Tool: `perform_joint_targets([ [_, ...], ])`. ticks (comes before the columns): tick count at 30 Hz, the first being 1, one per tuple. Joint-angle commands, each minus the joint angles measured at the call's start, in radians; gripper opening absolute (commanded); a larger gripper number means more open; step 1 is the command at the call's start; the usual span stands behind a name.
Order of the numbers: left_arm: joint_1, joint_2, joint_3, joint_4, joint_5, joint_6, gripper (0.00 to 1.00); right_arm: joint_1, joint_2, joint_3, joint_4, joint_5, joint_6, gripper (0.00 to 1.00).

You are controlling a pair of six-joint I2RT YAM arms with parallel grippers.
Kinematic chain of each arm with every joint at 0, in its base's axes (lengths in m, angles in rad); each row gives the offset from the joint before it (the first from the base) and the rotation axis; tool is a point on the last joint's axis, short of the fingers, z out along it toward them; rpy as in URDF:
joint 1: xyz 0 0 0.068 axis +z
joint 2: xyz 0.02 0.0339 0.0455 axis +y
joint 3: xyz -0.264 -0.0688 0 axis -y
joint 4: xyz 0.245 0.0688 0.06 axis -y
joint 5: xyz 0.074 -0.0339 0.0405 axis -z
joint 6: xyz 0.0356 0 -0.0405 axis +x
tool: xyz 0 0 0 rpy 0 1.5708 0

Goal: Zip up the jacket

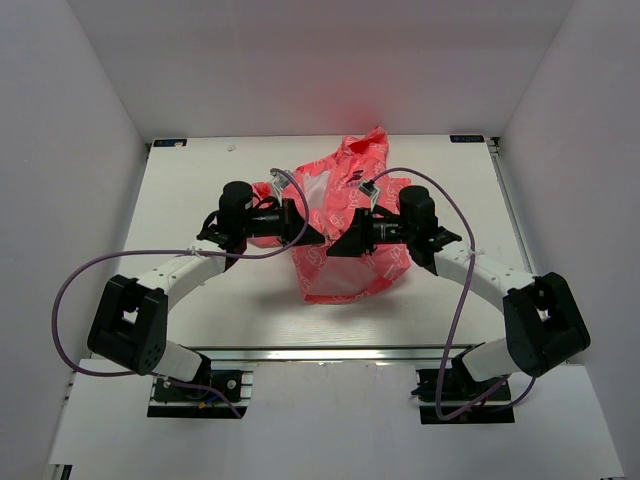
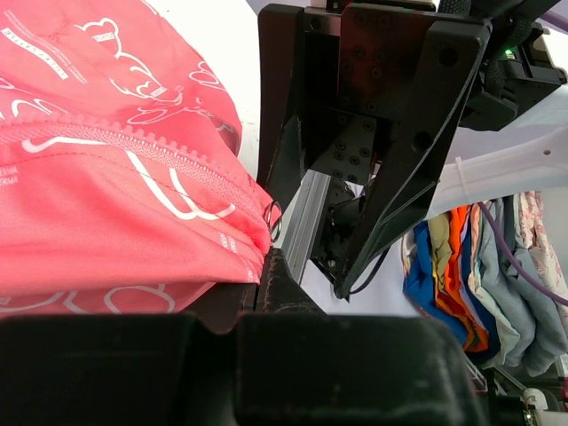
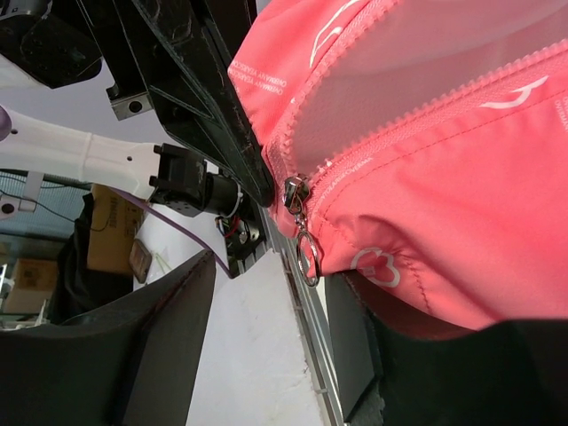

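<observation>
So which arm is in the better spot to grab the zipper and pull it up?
Right, probably. The right gripper is open with the zipper pull hanging between its fingers. The left gripper is shut on the jacket, busy holding it.

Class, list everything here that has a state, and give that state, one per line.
jacket: bunched up, front open, white lining showing
zipper: undone, slider at the hem end
left gripper: shut on the jacket's edge
right gripper: open, zipper pull hanging between its fingers
</observation>
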Motion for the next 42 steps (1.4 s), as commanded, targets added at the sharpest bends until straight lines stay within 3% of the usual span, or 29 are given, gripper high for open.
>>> perform_joint_targets([
  [1, -0.004, -0.023, -0.004, 0.008, 0.001, 0.008, 0.00, 0.001, -0.011, 0.056, 0.048, -0.016, 0.014, 0.57],
  [11, -0.004, -0.024, 0.002, -0.026, -0.051, 0.021, 0.00, 0.009, -0.070, 0.045, -0.095, 0.052, -0.045, 0.55],
  [24, -0.004, -0.032, -0.005, -0.010, -0.034, 0.013, 0.00, 0.015, -0.046, 0.076, -0.092, 0.093, -0.044, 0.57],
  [42, -0.004, -0.029, 0.002, -0.019, 0.000, 0.025, 0.00, 0.015, 0.018, 0.119, -0.087, 0.124, -0.047, 0.53],
])
